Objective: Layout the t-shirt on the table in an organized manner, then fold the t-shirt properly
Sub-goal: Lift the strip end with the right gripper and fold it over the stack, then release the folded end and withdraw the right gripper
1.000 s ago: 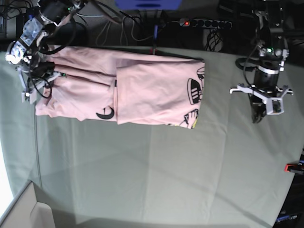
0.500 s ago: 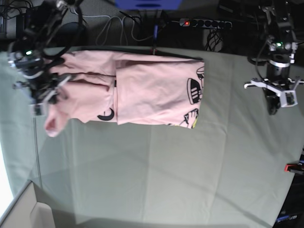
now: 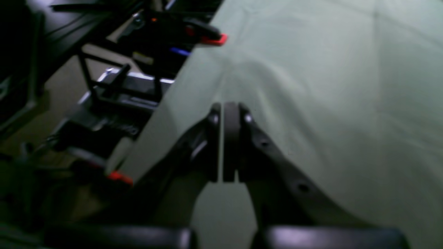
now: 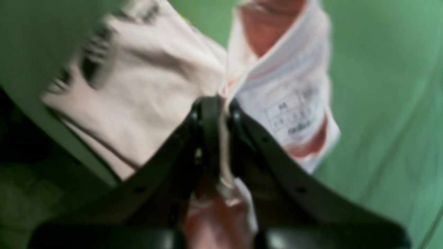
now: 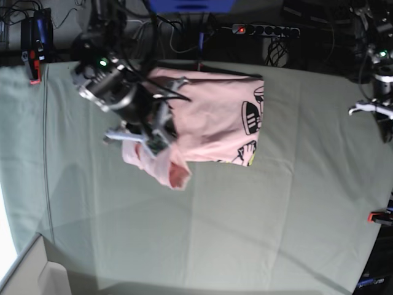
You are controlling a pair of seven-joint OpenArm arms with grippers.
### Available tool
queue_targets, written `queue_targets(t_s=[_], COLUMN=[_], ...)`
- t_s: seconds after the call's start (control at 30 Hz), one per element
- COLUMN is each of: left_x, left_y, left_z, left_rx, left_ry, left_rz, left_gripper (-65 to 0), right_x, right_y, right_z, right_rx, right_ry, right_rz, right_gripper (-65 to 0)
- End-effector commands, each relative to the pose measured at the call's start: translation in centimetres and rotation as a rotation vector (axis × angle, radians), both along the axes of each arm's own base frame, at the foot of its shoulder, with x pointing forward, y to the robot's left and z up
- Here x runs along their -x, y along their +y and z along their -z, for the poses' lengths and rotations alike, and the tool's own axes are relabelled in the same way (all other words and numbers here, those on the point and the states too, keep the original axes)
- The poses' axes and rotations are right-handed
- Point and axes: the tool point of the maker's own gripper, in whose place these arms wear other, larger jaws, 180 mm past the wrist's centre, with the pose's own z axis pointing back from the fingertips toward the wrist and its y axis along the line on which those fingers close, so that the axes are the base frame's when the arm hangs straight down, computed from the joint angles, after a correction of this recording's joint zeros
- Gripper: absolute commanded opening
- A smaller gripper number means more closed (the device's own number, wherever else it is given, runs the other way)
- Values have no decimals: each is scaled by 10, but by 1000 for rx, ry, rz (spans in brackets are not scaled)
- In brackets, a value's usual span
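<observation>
The pale pink t-shirt [image 5: 209, 114] lies folded at the back middle of the table [image 5: 245, 233], black lettering showing near its right edge. My right gripper [image 5: 150, 142] is shut on the shirt's left end and holds it lifted over the folded part, a loose flap hanging below. In the right wrist view the fingers [image 4: 218, 103] pinch a pink fabric edge of the t-shirt [image 4: 145, 114], with a white label beside it. My left gripper [image 5: 385, 126] is at the far right edge, away from the shirt. The left wrist view shows that gripper [image 3: 226, 107] shut and empty above the table [image 3: 328, 86].
A red clamp [image 5: 379, 216] grips the right table edge, and two red clamps [image 3: 214, 39] show in the left wrist view. A power strip [image 5: 264, 29] and cables lie behind the table. A pale box corner [image 5: 31, 270] sits at the front left.
My right gripper has swung from the far left toward the middle, carrying the shirt's left end up and over the folded part. My left arm has drawn back to the right edge.
</observation>
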Motion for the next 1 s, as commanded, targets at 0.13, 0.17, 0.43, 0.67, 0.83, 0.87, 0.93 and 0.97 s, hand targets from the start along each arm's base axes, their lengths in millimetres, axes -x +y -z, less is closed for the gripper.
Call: queue_targets(t_s=[0.13,0.17,0.43,0.67,0.83,0.87,0.93,0.97], left_x=[7,8,16,15,14,13,12,12], left_y=[17,18,27,26,24,24,24,24], left_z=[-18,-18,-19,-19,-18,-18,-19,-19], left_rx=[-41,-41,-49,-47,-43,-43,-42,-42], left_ry=[-40,-41,-38,-39,-39,-41,-44,-45], left_rz=[-29,-34,-62,-61,-58,-57,-57,-57], left_gripper=[-635,-635,-635,-635,-635,-635,-635,-635], right_x=[-17,-18,-23,-25,-31,-31,-33,-34], right_y=[41,45,93,118,125,127,128,129], right_z=[1,7,15,27,40,39,36,35], right_rx=[-60,-60,-52,-23,-16,-23,-32,-34], right_ry=[-15,-1,18,41,69,63,51,48], right_rz=[-106,-121,-278,-374,-403,-406,-407,-407], right_gripper=[-650,-650,-650,-650,-650,-650,-650,-650])
